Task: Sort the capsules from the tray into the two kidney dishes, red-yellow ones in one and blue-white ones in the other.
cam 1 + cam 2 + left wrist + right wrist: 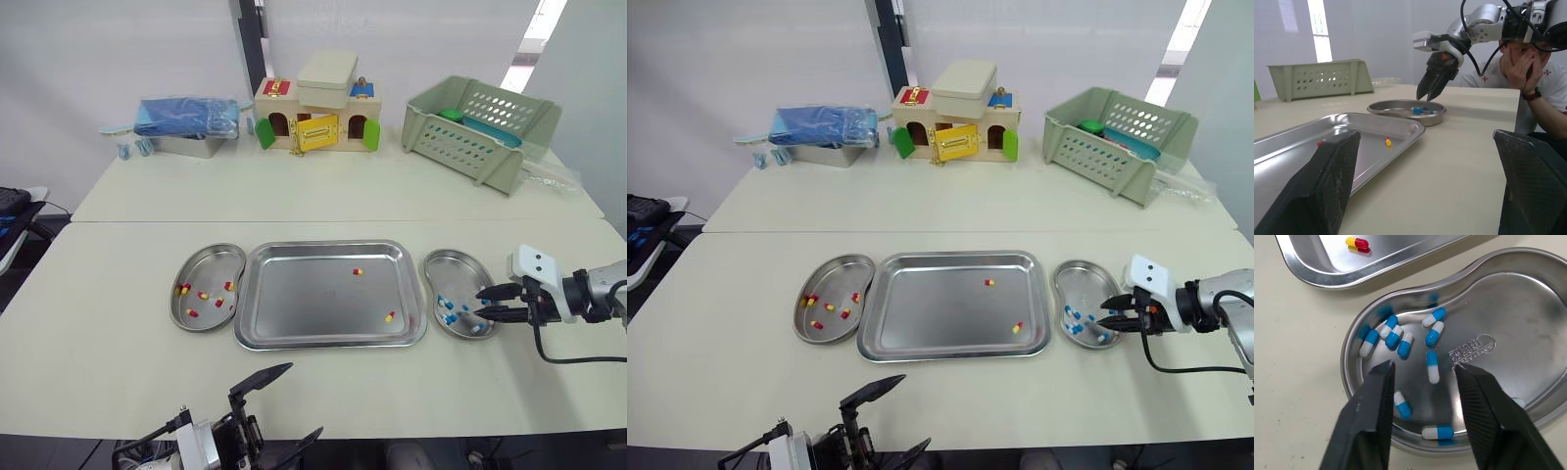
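Fingers of the left gripper (306,398) are spread wide with nothing in them, low over the front edge of the cream table (88,362). Over on the other side, the right gripper (1423,364) has its 2 black fingers a moderate gap apart, also empty, hanging just above the near end of the right steel kidney dish (446,269).

The capsules are tiny glossy two-tone pills. The blue-white capsules (1433,367) all lie in that right dish. I count 9 for sure, 4 bunched together and the rest scattered. A pale bit beside 1 finger might be another, can't tell, since the fingers cover part of the dish in the right wrist view. The red-yellow capsules (203,295) lie mostly in the left steel kidney dish (211,264), about 6, though 2 lie touching so I'm not certain. Between the 2 dishes sits the rectangular steel tray (294,294) with 2 red-yellow ones on it, 1 toward the far side and 1 near the front right corner, well apart.

Further back, a second table (343,196) butts against this one. It carries 1 metal tin (191,147) holding a blue folded cloth (186,116), 1 wooden toy house (313,122) with a beige box (328,76) on its roof, and 1 pale green perforated basket (470,132). The left wrist view also shows a person (1552,93) in a white shirt at the table's right end, hands raised to the head.
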Robot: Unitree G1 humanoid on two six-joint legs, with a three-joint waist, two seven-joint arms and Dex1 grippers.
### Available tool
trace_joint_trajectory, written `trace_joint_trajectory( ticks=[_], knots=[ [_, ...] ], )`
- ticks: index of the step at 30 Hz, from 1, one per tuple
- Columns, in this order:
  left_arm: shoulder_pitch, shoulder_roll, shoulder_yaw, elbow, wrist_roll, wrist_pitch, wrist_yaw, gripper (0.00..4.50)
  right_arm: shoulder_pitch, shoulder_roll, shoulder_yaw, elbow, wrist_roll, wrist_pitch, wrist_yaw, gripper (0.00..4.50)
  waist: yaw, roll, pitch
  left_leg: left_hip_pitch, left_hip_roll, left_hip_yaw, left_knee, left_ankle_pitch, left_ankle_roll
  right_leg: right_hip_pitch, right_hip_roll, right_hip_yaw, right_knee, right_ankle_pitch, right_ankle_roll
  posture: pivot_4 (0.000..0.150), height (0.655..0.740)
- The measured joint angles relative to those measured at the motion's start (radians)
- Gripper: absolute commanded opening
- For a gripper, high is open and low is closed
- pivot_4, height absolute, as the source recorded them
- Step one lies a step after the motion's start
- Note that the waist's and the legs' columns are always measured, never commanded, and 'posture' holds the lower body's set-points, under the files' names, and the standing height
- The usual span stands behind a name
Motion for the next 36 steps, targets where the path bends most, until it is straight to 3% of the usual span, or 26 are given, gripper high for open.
trace_joint_trajectory(
  ticks=[5, 12, 17, 20, 26, 29, 36],
  knots=[
    [0.01, 0.0, 0.0, 0.003, 0.0, -0.002, 0.001, 4.5, 0.0, 0.0, 0.0, 0.0, 0.03, 0.013, 0.006, 4.49, 0.0, 0.0, 0.0, 0.0, 0.0, 0.0, 0.0, 0.0, 0.0, 0.0, 0.0, 0.0, 0.0, 0.0, 0.0, 0.15, 0.74],
    [0.013, 0.0, 0.006, 0.003, 0.001, -0.005, 0.006, 4.5, 0.0, -0.005, -0.008, 0.003, 0.056, 0.027, 0.017, 4.49, 0.0, 0.0, 0.0, 0.0, 0.0, 0.0, 0.0, 0.0, 0.0, 0.0, 0.0, 0.0, 0.0, 0.0, 0.0, 0.15, 0.74],
    [0.048, 0.02, 0.071, -0.042, 0.005, 0.032, 0.079, 4.5, 0.027, -0.008, -0.115, 0.078, 0.11, -0.016, 0.03, 4.49, 0.001, -0.001, 0.0, 0.0, 0.0, 0.0, 0.0, 0.0, 0.0, 0.0, 0.0, 0.0, 0.0, 0.0, 0.0, 0.15, 0.74],
    [0.075, 0.084, 0.185, -0.123, -0.002, 0.122, 0.167, 4.5, 0.067, -0.008, -0.187, 0.163, 0.123, -0.091, 0.047, 4.49, 0.003, -0.001, 0.001, 0.0, 0.0, 0.0, 0.0, 0.0, 0.0, 0.001, 0.0, -0.001, 0.0, 0.0, 0.0, 0.15, 0.74],
    [0.133, 0.325, 0.52, -0.125, -0.108, 0.442, 0.245, 4.5, 0.136, -0.015, -0.24, 0.362, 0.118, -0.259, 0.103, 4.49, -0.004, -0.001, 0.001, 0.001, 0.0, 0.0, 0.0, 0.0, 0.0, 0.001, 0.0, 0.0, 0.0, 0.0, 0.0, 0.15, 0.74],
    [0.17, 0.421, 0.674, -0.038, -0.143, 0.615, 0.225, 4.5, 0.147, -0.009, -0.26, 0.459, 0.108, -0.357, 0.104, 4.49, -0.015, 0.0, 0.001, 0.002, 0.001, 0.001, -0.001, 0.0, 0.0, 0.0, 0.001, 0.0, 0.001, 0.0, 0.0, 0.15, 0.74],
    [0.064, 0.502, 0.849, 0.179, -0.104, 0.714, 0.192, 4.5, 0.127, 0.055, -0.257, 0.58, 0.104, -0.471, 0.094, 4.49, -0.023, 0.0, 0.002, 0.001, 0.0, 0.001, -0.001, 0.0, 0.0, 0.0, 0.0, 0.001, 0.0, 0.0, 0.0, 0.15, 0.74]
  ],
)
